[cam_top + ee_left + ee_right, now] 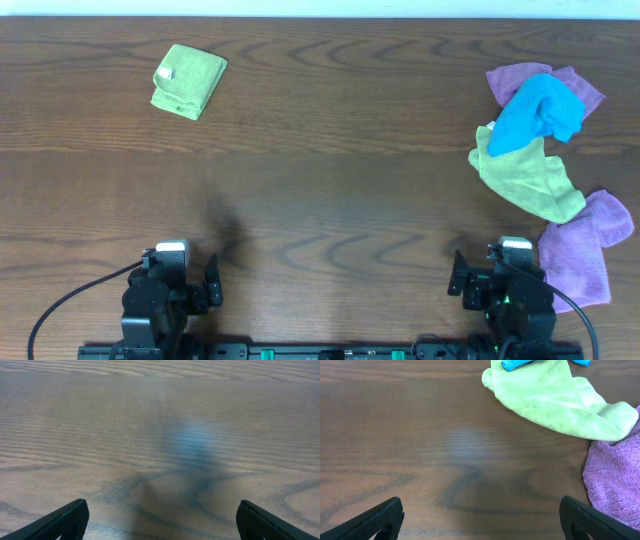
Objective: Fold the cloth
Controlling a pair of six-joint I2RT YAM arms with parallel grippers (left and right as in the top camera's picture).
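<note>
A pile of unfolded cloths lies at the right of the table: a blue cloth (540, 112) on a purple cloth (520, 78), a light green cloth (525, 172) below them, and another purple cloth (580, 255) at the front right. A folded green cloth (187, 81) sits at the far left. My left gripper (183, 290) is open and empty at the front left; its wrist view shows only bare table between the fingers (160, 520). My right gripper (500, 290) is open and empty at the front right, its fingers (480, 520) short of the green cloth (555, 400) and the purple cloth (615, 480).
The dark wooden table (330, 170) runs the full width of the view. The arm bases and cables sit along the front edge.
</note>
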